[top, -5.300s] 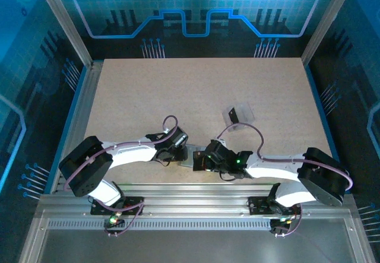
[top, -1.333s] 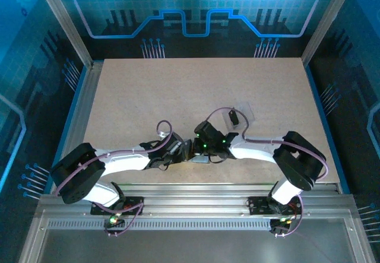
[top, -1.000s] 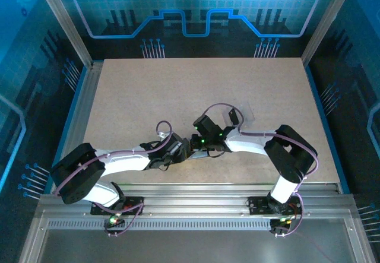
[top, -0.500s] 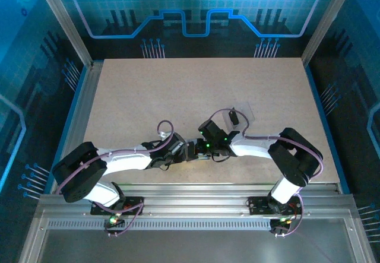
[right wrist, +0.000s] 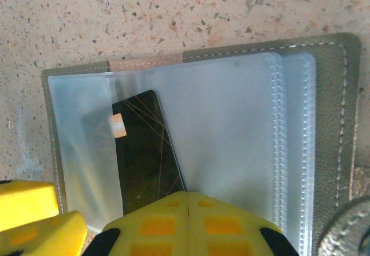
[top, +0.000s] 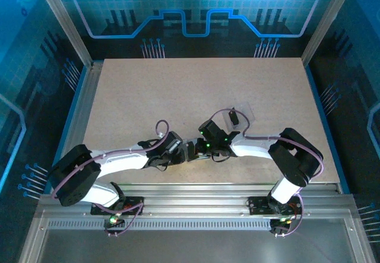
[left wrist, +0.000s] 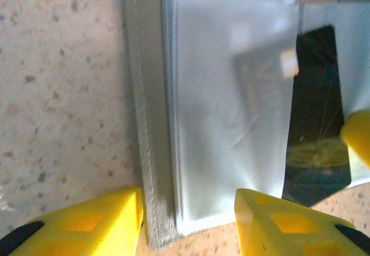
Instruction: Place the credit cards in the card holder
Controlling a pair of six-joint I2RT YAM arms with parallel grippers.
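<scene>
The card holder (right wrist: 335, 123) lies open on the table near its front edge, grey cover down and clear sleeves up. A black credit card (right wrist: 144, 152) with a gold chip sits tilted in the sleeve of one panel, its near end sticking out. My right gripper (right wrist: 188, 197) is shut, its joined tips resting at that card's near end. My left gripper (left wrist: 188, 224) is open over the other panel (left wrist: 225, 111): one finger is at the cover's outer edge, the other over the sleeves. From above, the left gripper (top: 185, 150) and right gripper (top: 202, 149) meet over the card holder (top: 192, 154).
A clear plastic box (top: 238, 116) with a dark item inside lies on the table just behind my right arm (top: 255, 147). Bare speckled tabletop (top: 178, 91) stretches beyond the holder. The metal rail (top: 190, 192) runs close in front of both grippers.
In the last second my right wrist slid slightly right and toward the front edge, and the left arm's elbow swung a little. Both grippers stay at the card holder.
</scene>
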